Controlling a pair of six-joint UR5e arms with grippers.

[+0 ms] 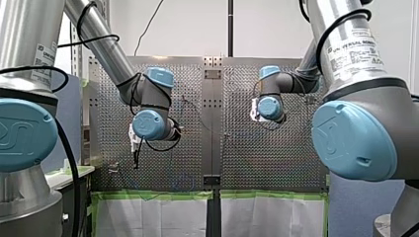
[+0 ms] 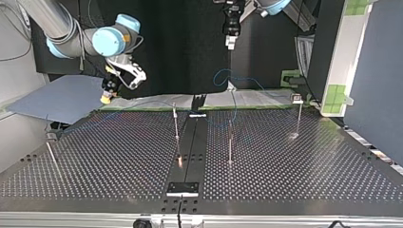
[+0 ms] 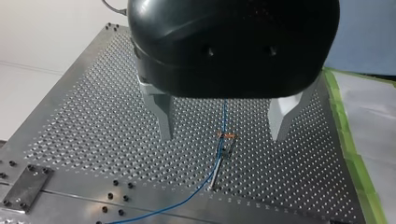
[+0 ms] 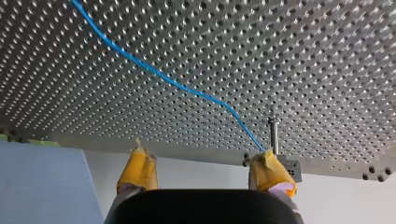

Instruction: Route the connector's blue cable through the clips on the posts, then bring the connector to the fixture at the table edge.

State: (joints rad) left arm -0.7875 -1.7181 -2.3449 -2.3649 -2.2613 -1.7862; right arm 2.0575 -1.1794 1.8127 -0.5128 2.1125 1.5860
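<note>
Left side: my left gripper [image 3: 223,138] is spread wide, with a black housing and bare metal fingers [image 3: 161,114], and it grips nothing. Under the gap between the fingers a slim metal post [image 3: 219,163] stands on the perforated metal table [image 3: 93,116]. The thin blue cable [image 3: 177,203] comes in across the table and meets that post. It passes a small orange-tinted clip [image 3: 227,135] at the post's top and goes on under my housing. It touches neither finger.

Right side: my right gripper [image 4: 201,151] is also spread wide, with its yellow pads [image 4: 138,170] well apart and nothing between them. The cable crosses the table ahead of it and ends at the tip of one pad. I can't tell if it touches the pad or passes behind it. Just beside that pad are a second post [image 4: 274,135] and a small grey block [image 4: 292,172].

Top view, clock read from the table's centre:
- The right gripper is at 10 o'clock, past the far edge, over a grey-blue sheet [image 2: 57,102].
- The left gripper is at 12 o'clock, high up, with a cable loop just under it.
- Posts stand at 9 o'clock, at 2 o'clock, and as a pair near the centre.
- A flat black plate [image 2: 183,188] lies at 6 o'clock on the near edge.

I can't make out the connector in any view.
</note>
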